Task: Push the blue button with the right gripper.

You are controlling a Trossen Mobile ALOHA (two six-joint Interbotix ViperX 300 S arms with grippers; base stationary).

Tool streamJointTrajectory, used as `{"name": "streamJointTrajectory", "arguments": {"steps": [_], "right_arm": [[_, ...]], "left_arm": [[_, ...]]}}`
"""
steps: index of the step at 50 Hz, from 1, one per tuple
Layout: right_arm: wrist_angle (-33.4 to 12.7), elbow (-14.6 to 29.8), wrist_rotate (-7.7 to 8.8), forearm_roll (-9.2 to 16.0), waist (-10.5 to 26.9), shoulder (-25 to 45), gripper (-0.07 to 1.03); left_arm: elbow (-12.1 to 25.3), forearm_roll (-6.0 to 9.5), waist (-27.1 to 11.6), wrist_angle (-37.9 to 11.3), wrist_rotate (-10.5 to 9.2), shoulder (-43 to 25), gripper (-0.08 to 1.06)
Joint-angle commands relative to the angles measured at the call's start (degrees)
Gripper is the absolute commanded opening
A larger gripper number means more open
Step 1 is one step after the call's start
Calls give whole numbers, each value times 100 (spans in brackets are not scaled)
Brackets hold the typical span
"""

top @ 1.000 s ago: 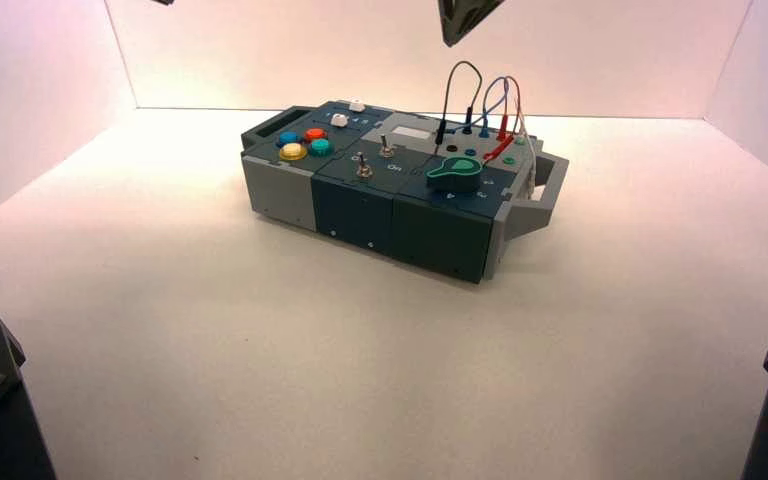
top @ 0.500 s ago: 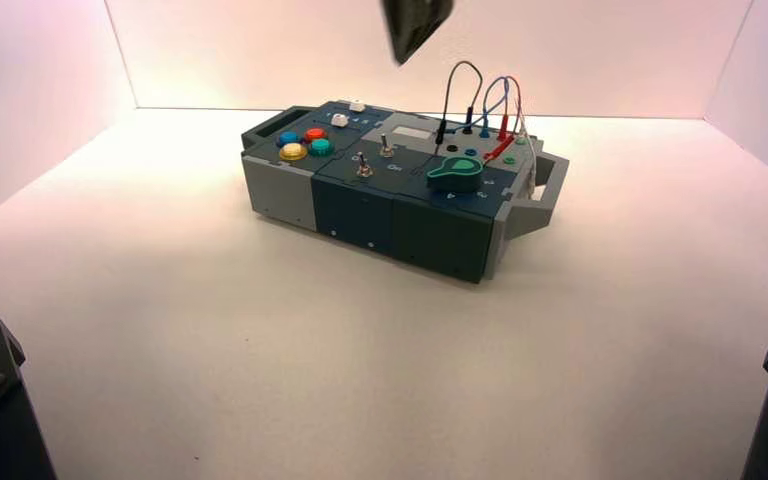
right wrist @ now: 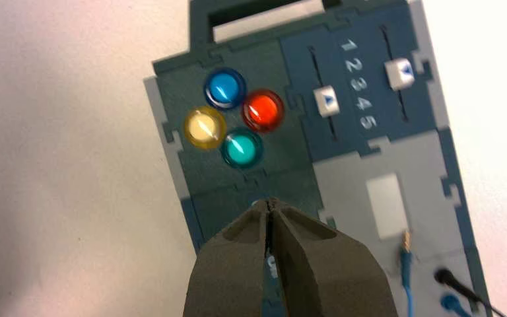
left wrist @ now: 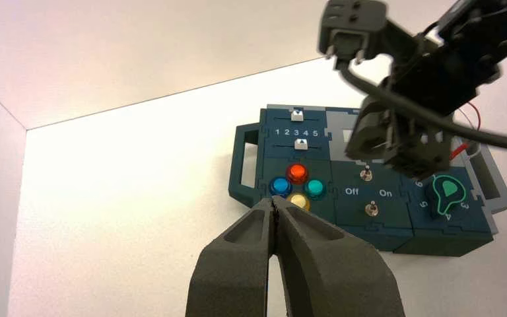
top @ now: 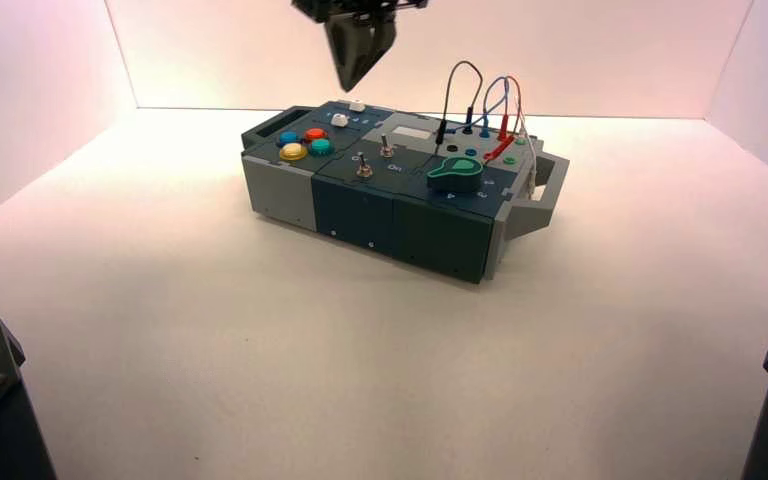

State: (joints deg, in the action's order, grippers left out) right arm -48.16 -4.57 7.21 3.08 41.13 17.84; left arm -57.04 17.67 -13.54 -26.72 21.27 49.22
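The blue button (top: 288, 138) sits at the far left of the box's four-button cluster, beside the red, yellow and teal-green ones. It also shows in the right wrist view (right wrist: 224, 87) and the left wrist view (left wrist: 280, 186). My right gripper (top: 353, 84) hangs in the air above the back of the box, point down and shut, up and to the right of the buttons. In its own view its tip (right wrist: 269, 205) lies short of the teal-green button (right wrist: 242, 148). My left gripper (left wrist: 274, 201) is shut and empty, held off the box's button end.
The box (top: 360, 210) stands turned on the white floor. Two white sliders (right wrist: 327, 100) lie by the numbers 1 to 5. Two toggle switches (top: 363, 168), a green knob (top: 456, 173) and looped wires (top: 480, 95) fill the rest of its top.
My right gripper has moved left across the top of the high view and come lower, from above the wires to above the slider end of the box.
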Motion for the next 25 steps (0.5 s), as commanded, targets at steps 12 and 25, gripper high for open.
{"name": "streamJointTrajectory", "arguments": {"steps": [12,25], "right_arm": [[44,791,325,62,141,431,-2],[-193,1213,510,132,149,729,-2]], "left_arm": [[105,44,44,-281,-44,114,-3],[255,9,53,-1028,-18,299,-3]]}}
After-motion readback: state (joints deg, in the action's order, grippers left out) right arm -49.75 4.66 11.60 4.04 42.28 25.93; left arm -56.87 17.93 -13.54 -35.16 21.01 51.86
